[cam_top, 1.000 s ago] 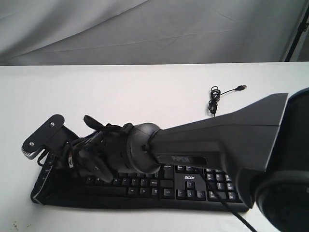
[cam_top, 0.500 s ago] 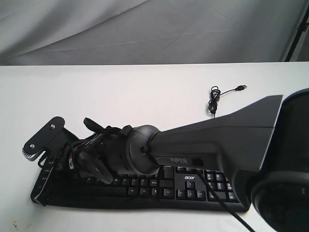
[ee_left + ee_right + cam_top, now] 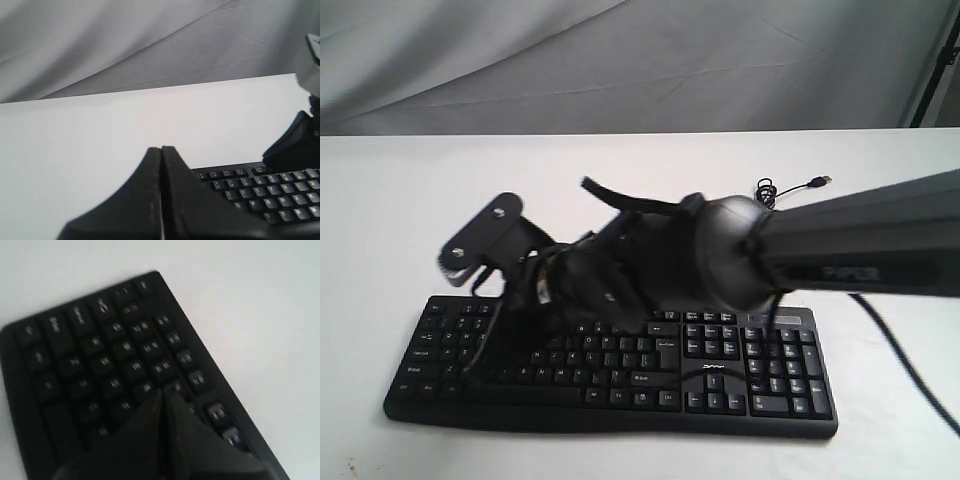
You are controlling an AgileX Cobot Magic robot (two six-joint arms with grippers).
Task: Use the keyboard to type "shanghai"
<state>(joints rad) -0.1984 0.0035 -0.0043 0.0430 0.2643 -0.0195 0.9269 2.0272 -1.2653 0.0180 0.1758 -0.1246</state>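
Across the white table (image 3: pixel 620 180), the keyboard (image 3: pixel 760 385) lies flat at the near side as I reach the right arm (image 3: pixel 860 250) over it. My right gripper (image 3: pixel 161 395), fingers pressed together on nothing, hangs above the left-hand letter keys; blurred legends stop me naming the key beneath. I judge the typing under way, and the next move calls for a short, straight press on one key only. My left gripper (image 3: pixel 161 150), likewise closed and empty, hovers off the keyboard over bare table.
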